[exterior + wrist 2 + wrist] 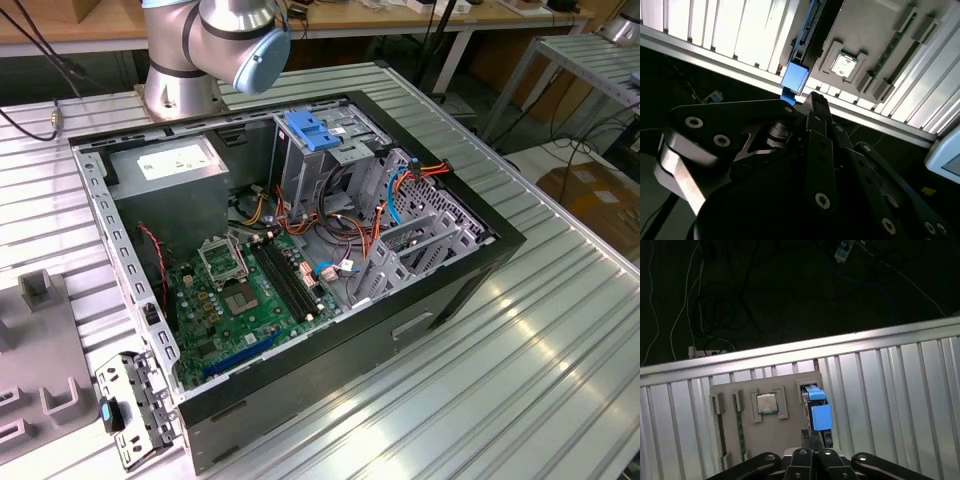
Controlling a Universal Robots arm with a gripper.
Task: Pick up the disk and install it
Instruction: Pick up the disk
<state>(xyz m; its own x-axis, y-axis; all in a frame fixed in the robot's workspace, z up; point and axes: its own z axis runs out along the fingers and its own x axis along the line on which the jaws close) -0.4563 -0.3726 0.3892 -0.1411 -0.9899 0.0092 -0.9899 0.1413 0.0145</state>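
Observation:
The disk stands on edge over a slot of a grey fixture plate, with its blue rail end toward the camera. In the second wrist view the disk runs edge-on away from the fingertips. My gripper is above the disk's near end, and its black fingers are shut on nothing. Both wrist views show the gripper the same way, shut above the disk. The open computer case lies on its side in the exterior view, with a light-blue bracket on top of its drive cage.
The fixture plate also holds a processor chip and a memory stick. The ribbed metal table edge drops to a dark floor with cables. Inside the case are a grey power supply, the motherboard and loose cables. The arm base stands behind the case.

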